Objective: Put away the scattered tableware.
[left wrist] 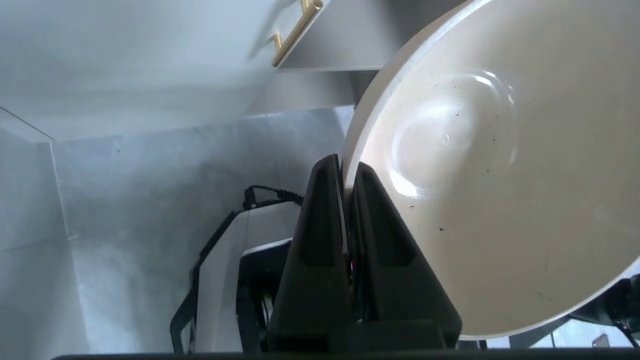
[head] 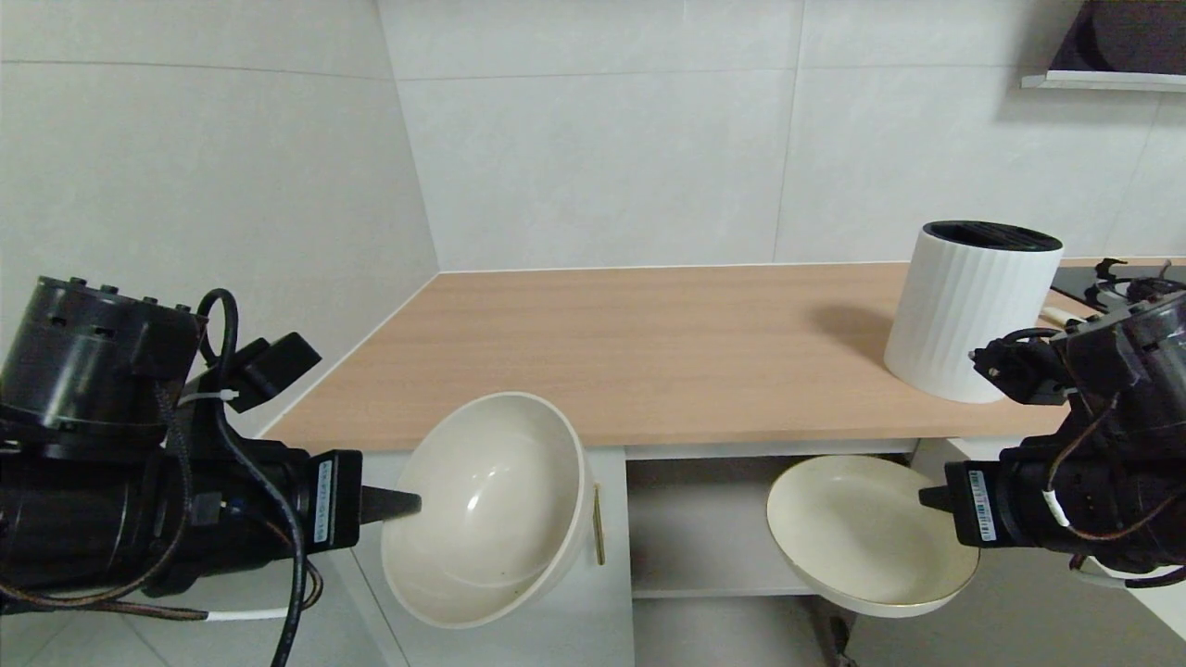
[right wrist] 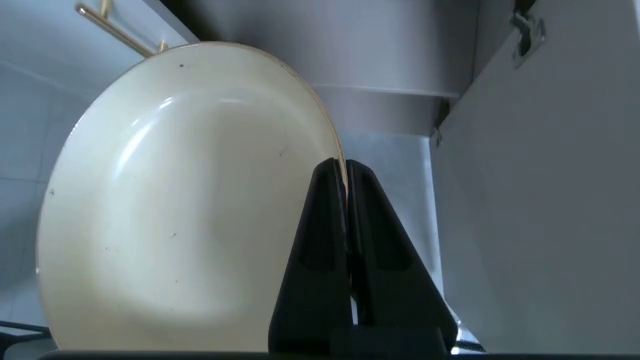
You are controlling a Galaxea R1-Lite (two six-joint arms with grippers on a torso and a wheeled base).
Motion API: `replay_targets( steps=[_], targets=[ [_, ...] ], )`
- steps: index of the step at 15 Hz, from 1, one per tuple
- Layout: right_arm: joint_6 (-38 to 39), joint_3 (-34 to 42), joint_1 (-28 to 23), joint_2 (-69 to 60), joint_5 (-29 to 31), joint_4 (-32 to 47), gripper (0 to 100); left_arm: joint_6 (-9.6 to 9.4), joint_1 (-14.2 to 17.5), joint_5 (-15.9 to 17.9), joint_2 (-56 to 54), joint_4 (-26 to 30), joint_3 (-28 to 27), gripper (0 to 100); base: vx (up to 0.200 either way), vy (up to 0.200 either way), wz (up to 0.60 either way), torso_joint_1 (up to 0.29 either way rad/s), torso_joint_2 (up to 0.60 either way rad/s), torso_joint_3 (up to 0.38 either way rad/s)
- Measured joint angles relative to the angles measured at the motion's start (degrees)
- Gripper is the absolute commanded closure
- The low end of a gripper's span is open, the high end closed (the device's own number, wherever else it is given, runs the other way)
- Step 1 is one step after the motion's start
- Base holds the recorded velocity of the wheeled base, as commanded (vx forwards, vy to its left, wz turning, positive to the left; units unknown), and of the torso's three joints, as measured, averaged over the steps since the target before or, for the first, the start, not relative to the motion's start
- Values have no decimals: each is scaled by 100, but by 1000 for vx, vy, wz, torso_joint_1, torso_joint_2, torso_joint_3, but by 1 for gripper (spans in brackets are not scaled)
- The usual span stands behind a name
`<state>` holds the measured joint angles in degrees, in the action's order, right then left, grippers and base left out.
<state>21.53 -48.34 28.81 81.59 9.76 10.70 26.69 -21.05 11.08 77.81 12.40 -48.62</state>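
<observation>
Wood counter (head: 649,352) behind — left hand (head: 412,505) pinches bowl (head: 491,509) rim, right hand (head: 927,497) plate (head: 862,537) rim — cupboard (head: 700,528) half-hidden.

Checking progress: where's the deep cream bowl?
Head view, lower left: the deep cream bowl, rim pinched by the left claw, just below the wooden counter edge.

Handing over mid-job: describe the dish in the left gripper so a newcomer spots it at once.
Start at the wooden countertop. At its front edge, on the robot's left, the left gripper clamps a cream bowl by its rim, tipped on its side. Unlike the shallow plate in the right gripper, it is deep and rounded.
</observation>
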Motion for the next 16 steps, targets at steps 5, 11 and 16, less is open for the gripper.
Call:
replay_targets(
  steps=[5, 11, 16],
  targets=[
    [1, 29, -1, 44, 0, -11, 100, 2, -5, 0, 7, 0, 11, 100, 0, 0, 0, -30, 71, 36],
    [1, 35, 0, 49, -2, -4, 100, 7, -5, -2, 44, 11, 28, 100, 0, 0, 0, -177, 441, 262],
    [0, 38, -1, 49, -2, -6, 100, 5, -5, 0, 63, 13, 28, 100, 0, 0, 0, -161, 467, 303]
  ],
)
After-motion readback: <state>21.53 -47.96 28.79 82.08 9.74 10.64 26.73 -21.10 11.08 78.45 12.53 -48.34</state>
